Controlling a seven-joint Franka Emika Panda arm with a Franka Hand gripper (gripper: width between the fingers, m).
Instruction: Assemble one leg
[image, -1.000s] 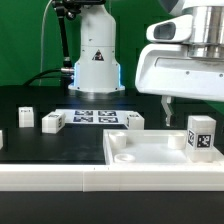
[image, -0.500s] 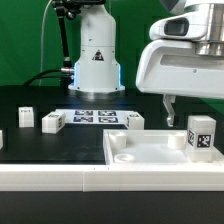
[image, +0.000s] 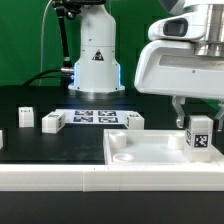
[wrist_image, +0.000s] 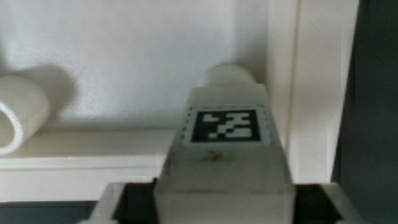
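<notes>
The leg (image: 200, 136), a small white block with a black-and-white tag, stands upright on the large flat white piece with a raised rim (image: 150, 158), at the exterior view's right. My gripper (image: 198, 118) hangs over it with a finger down each side. In the wrist view the leg (wrist_image: 228, 135) fills the space between the dark pads (wrist_image: 148, 202), which lie against both its sides. The gripper (wrist_image: 228, 205) is closing on the leg.
Three more small white tagged blocks (image: 25, 117) (image: 52, 122) (image: 133, 121) lie on the black table around the marker board (image: 95, 117). The robot base (image: 95, 60) stands behind them. A round white boss (wrist_image: 18, 105) rises from the flat piece beside the leg.
The visible finger has moved toward the exterior view's right, up to the leg's side. The leg has shifted slightly to the left; the other parts have not moved.
</notes>
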